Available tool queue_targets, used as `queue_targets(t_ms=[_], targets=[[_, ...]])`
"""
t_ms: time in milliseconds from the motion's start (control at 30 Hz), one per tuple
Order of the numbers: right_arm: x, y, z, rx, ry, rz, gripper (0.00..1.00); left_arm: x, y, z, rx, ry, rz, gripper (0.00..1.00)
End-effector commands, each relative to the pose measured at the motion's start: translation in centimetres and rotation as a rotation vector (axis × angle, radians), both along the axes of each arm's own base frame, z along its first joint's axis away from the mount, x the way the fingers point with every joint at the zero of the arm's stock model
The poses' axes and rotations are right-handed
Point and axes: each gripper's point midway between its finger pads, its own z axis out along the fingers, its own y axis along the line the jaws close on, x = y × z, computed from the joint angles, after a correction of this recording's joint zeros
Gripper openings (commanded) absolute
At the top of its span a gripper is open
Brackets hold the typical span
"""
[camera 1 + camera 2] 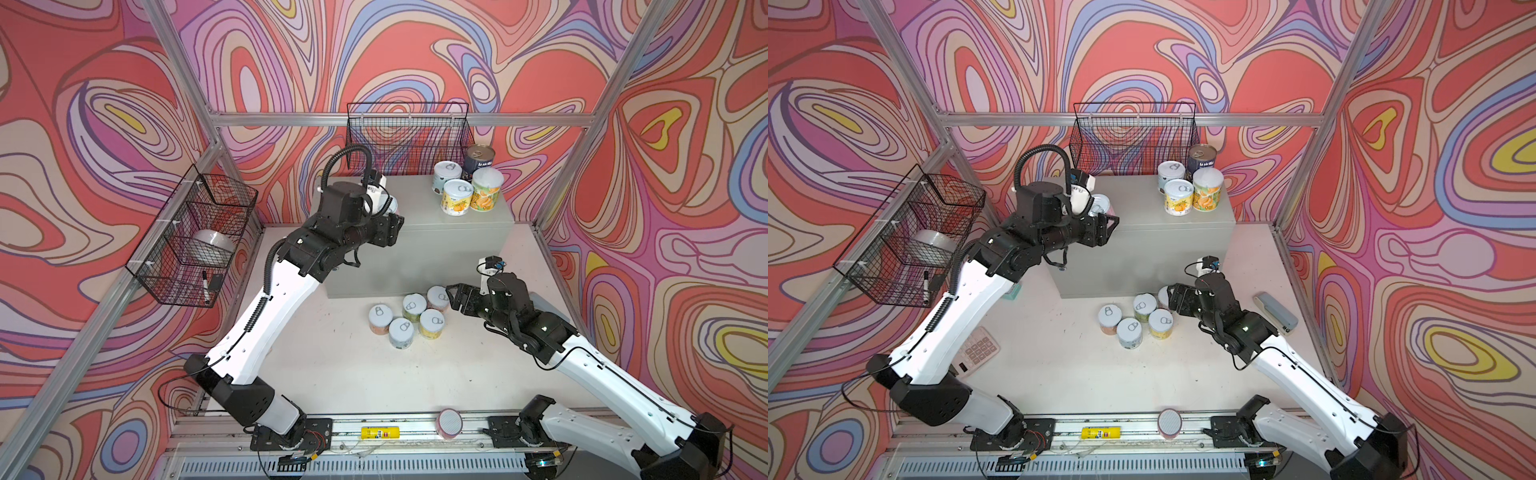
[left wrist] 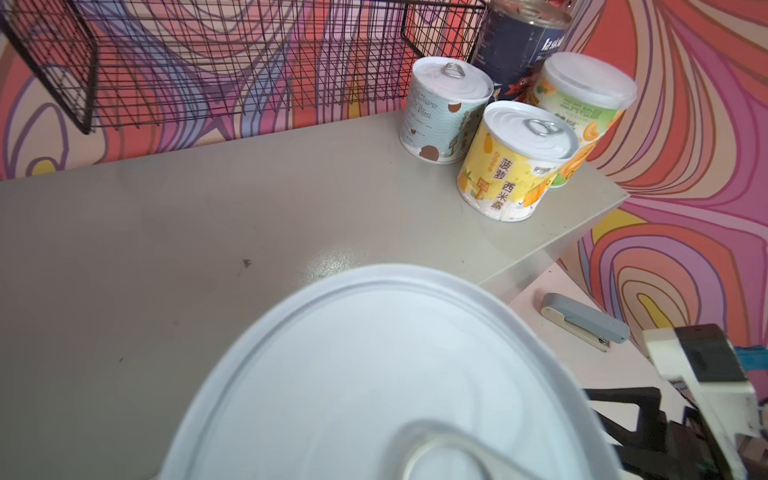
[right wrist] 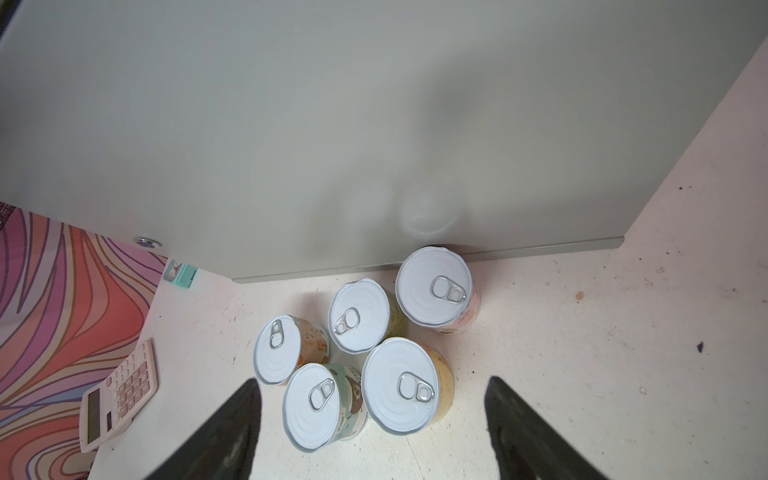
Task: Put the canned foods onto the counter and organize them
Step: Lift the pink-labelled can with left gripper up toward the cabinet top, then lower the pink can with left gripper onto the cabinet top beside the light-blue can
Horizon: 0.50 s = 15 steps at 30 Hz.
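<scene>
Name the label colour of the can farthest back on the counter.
That can is dark blue, clearest in the left wrist view.

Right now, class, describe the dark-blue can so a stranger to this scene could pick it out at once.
Find the big grey cabinet at the back. On its top, at the far right corner, stand four cans. The dark-blue can is the rearmost and the only dark one; its neighbours have pale labels.
</scene>
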Motion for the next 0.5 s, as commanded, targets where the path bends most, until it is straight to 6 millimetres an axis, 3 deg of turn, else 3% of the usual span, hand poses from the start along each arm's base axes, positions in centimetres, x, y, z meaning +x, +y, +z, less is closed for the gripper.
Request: queue_targets(t_ms=[0, 467], targets=[[-0.3, -0.1, 0.9, 0.013, -0.005, -0.005, 0.87, 2.2, -1.5, 3.8, -0.092, -0.13, -0.02, 0.0], [-0.2, -0.4, 1.4, -0.005, -0.018, -0.018, 0.87, 7.9, -4.8, 2.7, -0.061, -0.132, -0.015, 0.0]])
